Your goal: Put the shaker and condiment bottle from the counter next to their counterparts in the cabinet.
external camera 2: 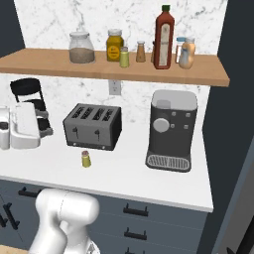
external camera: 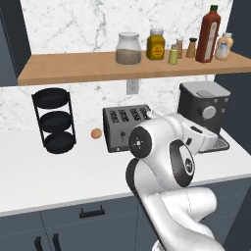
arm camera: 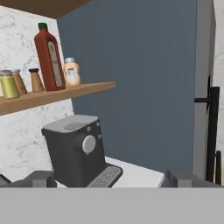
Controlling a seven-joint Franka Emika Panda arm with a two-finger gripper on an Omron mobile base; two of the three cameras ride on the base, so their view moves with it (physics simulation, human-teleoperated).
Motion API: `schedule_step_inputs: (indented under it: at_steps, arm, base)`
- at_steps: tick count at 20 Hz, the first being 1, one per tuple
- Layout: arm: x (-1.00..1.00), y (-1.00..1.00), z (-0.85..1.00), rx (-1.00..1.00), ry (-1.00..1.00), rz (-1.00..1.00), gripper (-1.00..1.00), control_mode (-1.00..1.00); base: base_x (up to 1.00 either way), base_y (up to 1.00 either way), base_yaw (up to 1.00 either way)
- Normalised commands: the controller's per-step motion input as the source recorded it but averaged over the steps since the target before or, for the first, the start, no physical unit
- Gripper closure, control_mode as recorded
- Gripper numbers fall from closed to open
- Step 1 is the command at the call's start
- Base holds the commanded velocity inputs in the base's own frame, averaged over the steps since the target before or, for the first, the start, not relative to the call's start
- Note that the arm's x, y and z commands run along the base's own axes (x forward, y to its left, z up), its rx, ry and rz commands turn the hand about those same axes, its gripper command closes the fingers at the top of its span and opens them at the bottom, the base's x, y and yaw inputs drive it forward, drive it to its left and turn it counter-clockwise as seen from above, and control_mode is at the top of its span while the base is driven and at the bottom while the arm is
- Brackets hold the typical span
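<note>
- Your gripper [arm camera: 113,179] is spread wide with nothing between its fingers. It looks past the coffee machine [arm camera: 76,151] toward the right end of the shelf [arm camera: 52,97].
- The shaker [external camera 2: 86,158] stands on the counter [external camera 2: 124,173], just in front of the toaster [external camera 2: 93,126] and well left of the coffee machine.
- It stands upright: long axis vertical, cap up.
- The red bottle [external camera 2: 164,37] stands on the shelf, upright with its green cap up. It is beside the peach-coloured condiment bottle, so that half looks done to me.
- Risk one: the hand faces away from the shaker. Swinging it back and down could clip the toaster or the shelf's front edge.
- Risk two: the shaker is small and light-looking. A closure that is off-centre or too high would likely tip it or roll it along the counter.
- Risk three: its yellow-green twin [external camera 2: 124,57] sits tight between the amber jar [external camera 2: 114,45] and a brown shaker [external camera 2: 141,51]. Setting down beside it with wide fingers could topple neighbours, perhaps the tall bottle.
</note>
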Motion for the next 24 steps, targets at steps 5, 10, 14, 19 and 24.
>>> schedule_step_inputs:
  at_steps: [5, 10, 14, 19, 24]
  arm:
    - [-0.28, 0.21, -0.50, 0.00, -0.01, 0.00, -1.00, -1.00]
    - [-0.19, 0.09, -0.59, 0.00, -0.06, 0.00, -1.00, -1.00]
    - [-0.08, 0.01, -0.33, 0.00, -0.02, 0.00, -1.00, -1.00]
    - [-0.03, 0.00, -0.22, 0.00, -0.01, 0.00, -1.00, -1.00]
    - [0.00, 0.00, -0.24, 0.00, 0.00, 0.00, -1.00, -1.00]
  base:
    - [0.00, 0.00, 0.00]
    - [0.00, 0.00, 0.00]
    - [0.00, 0.00, 0.00]
    - [0.00, 0.00, 0.00]
    - [0.00, 0.00, 0.00]
